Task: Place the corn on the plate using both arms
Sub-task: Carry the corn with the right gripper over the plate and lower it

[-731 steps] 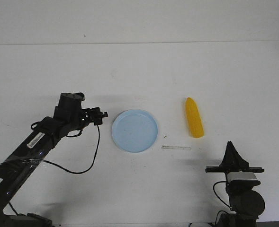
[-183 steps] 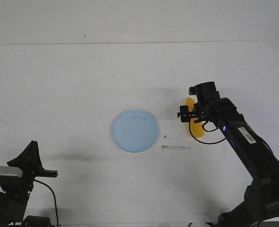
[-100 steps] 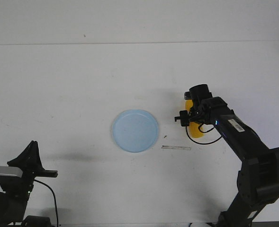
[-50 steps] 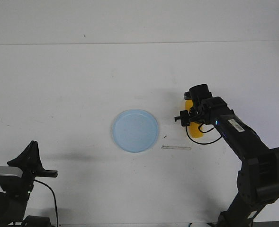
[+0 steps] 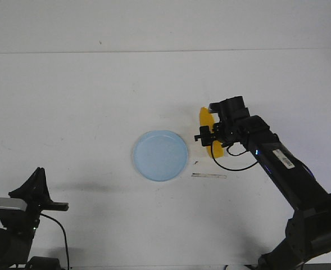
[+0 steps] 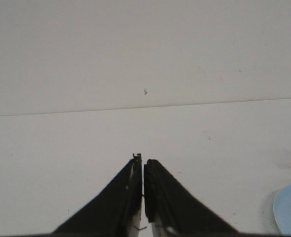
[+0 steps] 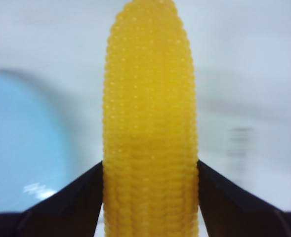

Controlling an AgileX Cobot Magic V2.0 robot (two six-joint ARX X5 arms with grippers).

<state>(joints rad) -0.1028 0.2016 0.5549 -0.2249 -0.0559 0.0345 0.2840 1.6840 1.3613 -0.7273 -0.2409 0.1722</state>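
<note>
While the left end effector [image 6: 143, 168] sits at the near left of the white bench [image 5: 69, 95] with its fingers pressed together, the pale blue plate [image 5: 160, 156] lies at the middle with nothing on it. Just to its right, the right end effector [image 5: 211, 136] is clamped on the yellow corn [image 5: 207, 125], clear of the plate. A white label on that arm [image 5: 286, 162] is too small to read.

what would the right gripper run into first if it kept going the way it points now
Probably the table. The right gripper is shut on the corn and points mostly down, with only bare table below. Its height above the table is unclear.
</note>
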